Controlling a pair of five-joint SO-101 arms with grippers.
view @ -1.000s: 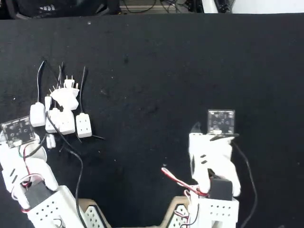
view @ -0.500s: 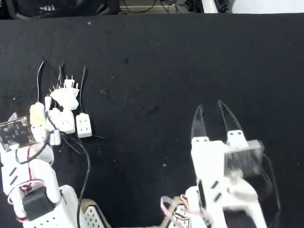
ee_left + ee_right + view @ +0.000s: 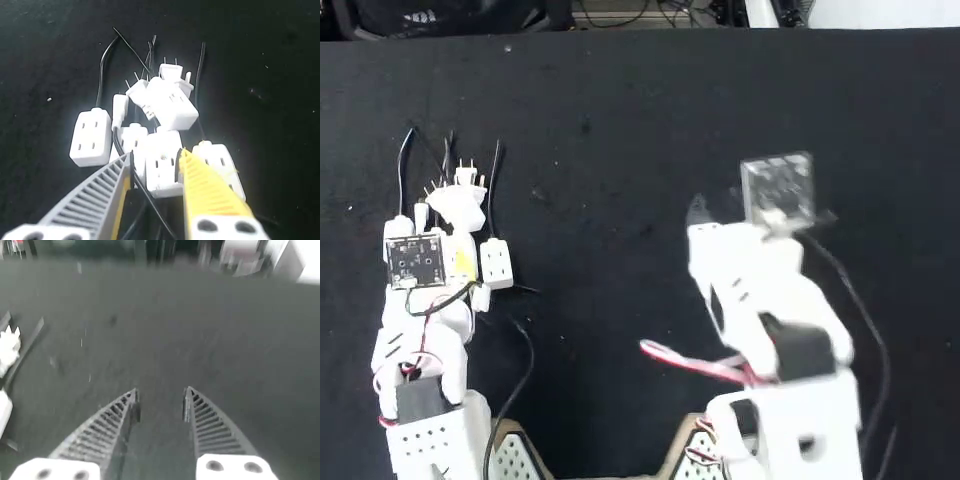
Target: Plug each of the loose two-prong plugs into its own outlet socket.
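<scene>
These little white plastic plugs (image 3: 169, 80) and sockets (image 3: 90, 137) look light and slick, with thin black cords (image 3: 200, 65) that may tug, so I'd pinch a plug by its flat sides behind the prongs. They lie heaped at the left of the table (image 3: 650, 120). My left gripper (image 3: 156, 156) straddles one socket block (image 3: 161, 171), jaws apart, unclamped; my right gripper (image 3: 161, 392) hangs open, empty.

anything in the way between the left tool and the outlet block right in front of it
Only a black cord, which crosses the gap beside the grey finger. Otherwise the open left tool straddles the outlet block, with other blocks crowding close on both sides.
</scene>
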